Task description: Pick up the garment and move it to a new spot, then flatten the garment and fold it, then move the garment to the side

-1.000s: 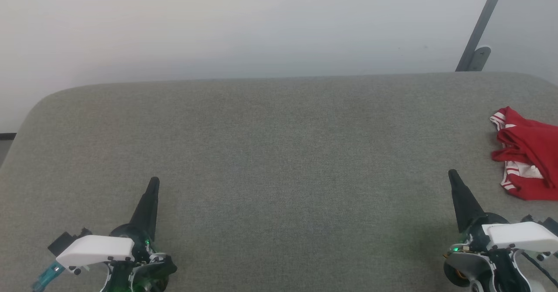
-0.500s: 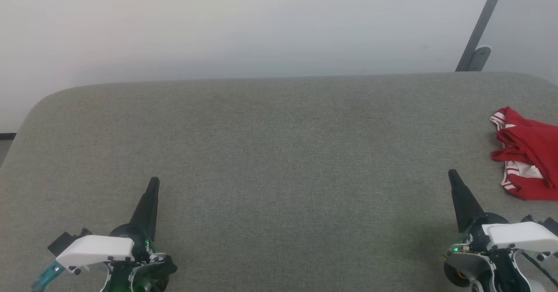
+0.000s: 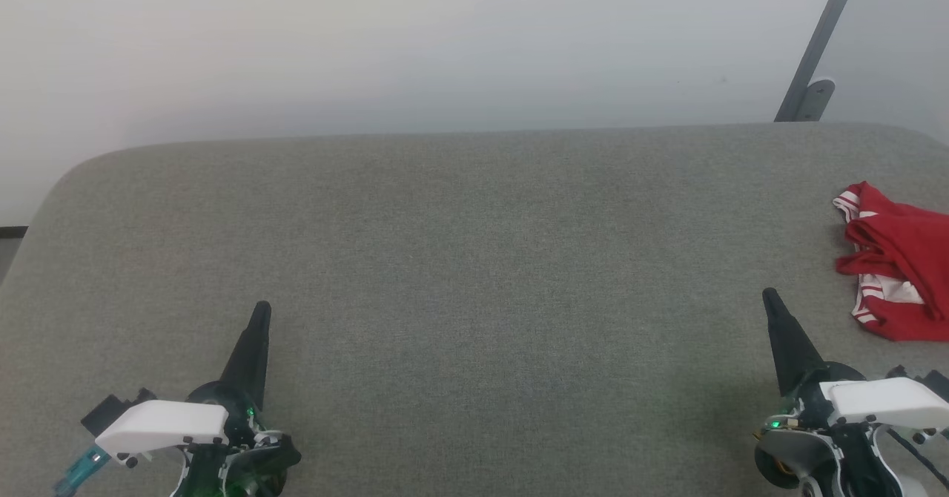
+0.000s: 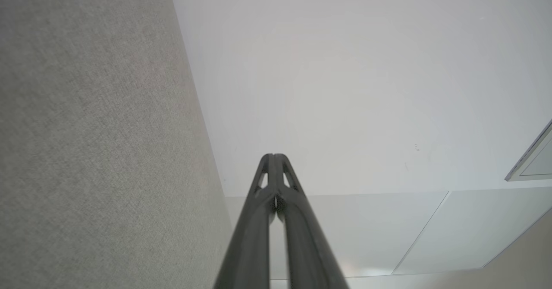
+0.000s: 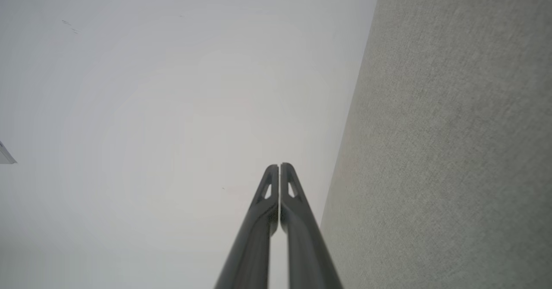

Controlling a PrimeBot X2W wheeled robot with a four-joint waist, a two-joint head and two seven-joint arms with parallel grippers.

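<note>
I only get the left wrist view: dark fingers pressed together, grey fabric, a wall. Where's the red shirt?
Observer: In the head view the garment lies on the grey surface at the picture's right edge, partly cut off.
Operator: Is a gripper holding it?
Observer: No. The right gripper is shut, empty, and apart from it, nearer the robot.
Operator: Is it flat?
Observer: No, bunched up, with white striped trim showing.

One shirt [image 3: 901, 259], red with white trim, lies at the right edge of the head view. There are two grippers: the left gripper [image 3: 261, 310] at lower left and the right gripper [image 3: 769, 297] at lower right. One grey table [image 3: 474, 245] spans the middle. One slanted metal bar [image 3: 819, 41] stands at upper right.
</note>
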